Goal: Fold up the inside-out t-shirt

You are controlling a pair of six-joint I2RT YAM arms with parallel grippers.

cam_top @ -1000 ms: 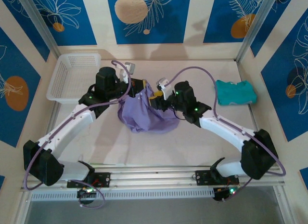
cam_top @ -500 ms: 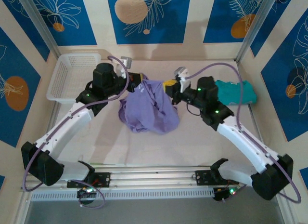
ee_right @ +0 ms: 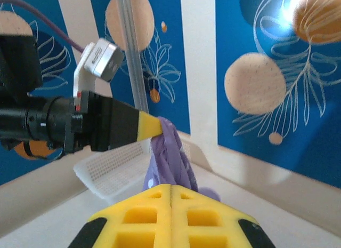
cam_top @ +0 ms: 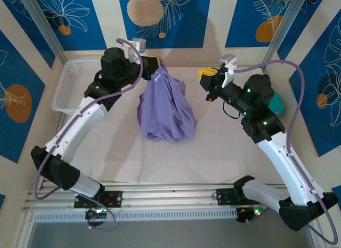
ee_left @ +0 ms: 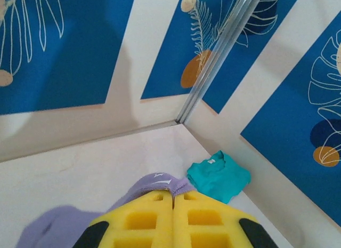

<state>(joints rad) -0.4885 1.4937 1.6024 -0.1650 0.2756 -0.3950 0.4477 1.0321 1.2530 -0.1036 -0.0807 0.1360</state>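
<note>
- We see cream walls with blue panels, white leaf drawings and orange discs, and below them the pale bench (cam_top: 224,146).
- The light purple thin-fabric t-shirt (cam_top: 166,106) sits in the upper middle of the overhead view. It is bunched into a drape, with its top lifted and its lower folds resting on the bench.
- The left pincer (cam_top: 155,64) is clamped on the top edge of the t-shirt. In the left wrist view its yellow fingers (ee_left: 144,221) press together, with purple fabric just past their tips.
- In the right wrist view we see that same pincer at centre left, with the cloth hanging straight down from its tip.
- The right pincer (cam_top: 208,74) sits to the upper right of the t-shirt, apart from it, its jaws closed flat against each other.
- A white plastic lattice basket (cam_top: 69,85) rests at the upper left of the overhead frame.
- A small teal-green folded garment (ee_left: 218,176) lies near the wall corner.
</note>
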